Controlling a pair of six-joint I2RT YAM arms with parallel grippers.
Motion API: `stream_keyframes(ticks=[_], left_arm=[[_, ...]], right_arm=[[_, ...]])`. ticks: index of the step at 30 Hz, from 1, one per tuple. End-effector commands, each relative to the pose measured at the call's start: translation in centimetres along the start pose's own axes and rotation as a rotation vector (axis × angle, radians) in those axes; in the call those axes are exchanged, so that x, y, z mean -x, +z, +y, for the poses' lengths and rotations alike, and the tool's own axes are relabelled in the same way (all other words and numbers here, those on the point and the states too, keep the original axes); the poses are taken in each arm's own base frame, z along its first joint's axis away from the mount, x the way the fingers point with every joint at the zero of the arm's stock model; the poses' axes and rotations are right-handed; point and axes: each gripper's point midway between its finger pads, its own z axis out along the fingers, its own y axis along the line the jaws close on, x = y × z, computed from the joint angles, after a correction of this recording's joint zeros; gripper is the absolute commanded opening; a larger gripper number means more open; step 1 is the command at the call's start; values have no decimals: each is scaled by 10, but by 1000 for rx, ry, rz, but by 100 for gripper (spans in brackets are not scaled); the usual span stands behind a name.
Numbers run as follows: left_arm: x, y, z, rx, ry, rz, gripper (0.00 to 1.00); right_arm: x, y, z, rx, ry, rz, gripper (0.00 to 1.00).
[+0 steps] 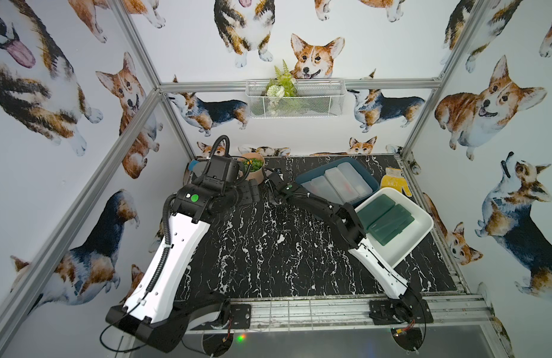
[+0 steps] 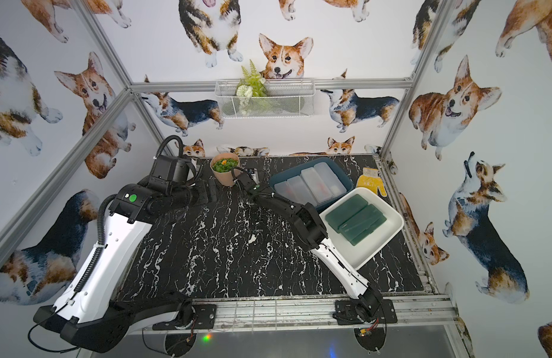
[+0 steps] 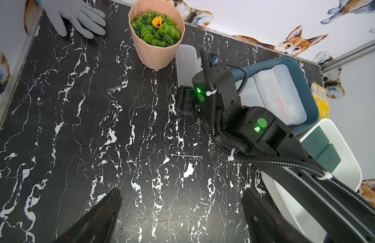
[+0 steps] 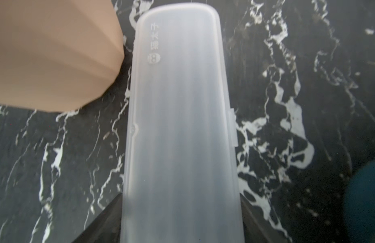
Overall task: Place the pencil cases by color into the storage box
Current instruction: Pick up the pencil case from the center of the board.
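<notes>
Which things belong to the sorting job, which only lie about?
Job: frosted plastic pencil case on table; frosted cases in blue plastic bin; dark green cases in white plastic bin.
Idle: grey rubber glove; yellow glove; peach pot of green plants.

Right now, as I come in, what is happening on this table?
The right gripper has its jaws on either side of a frosted white pencil case that lies flat on the table beside the peach pot; a firm grip cannot be confirmed. The left gripper hangs open and empty. Other white cases lie in the blue box, the green cases in the white tub.
</notes>
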Motion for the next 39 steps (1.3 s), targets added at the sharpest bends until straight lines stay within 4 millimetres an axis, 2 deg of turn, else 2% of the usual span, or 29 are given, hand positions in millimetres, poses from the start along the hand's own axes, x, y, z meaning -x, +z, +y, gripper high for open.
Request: stream_keyframes(ticks=[1,14,20,29,35,39], left_arm=[[9,-3,0,11,4,-31,92],[3,3,5,10,-37,-53,92],[-6,9,11,34,-42,-21,92],[-14,23,7,15,-45,15,92],[-11,37,3,12,-53,18,92],[-3,45,-3,-4,-60,17,92]], right_arm=[[-25,-13,0,20,-11,119,59],[-52,-70,-3,96,-94,218,58],[-55,-97,3,189,-136,258,57],[-55,-156,12,382,-233,279,56],[-59,-193,1,485,-277,300,56],[-58,-209,-8,543,-252,295,55]])
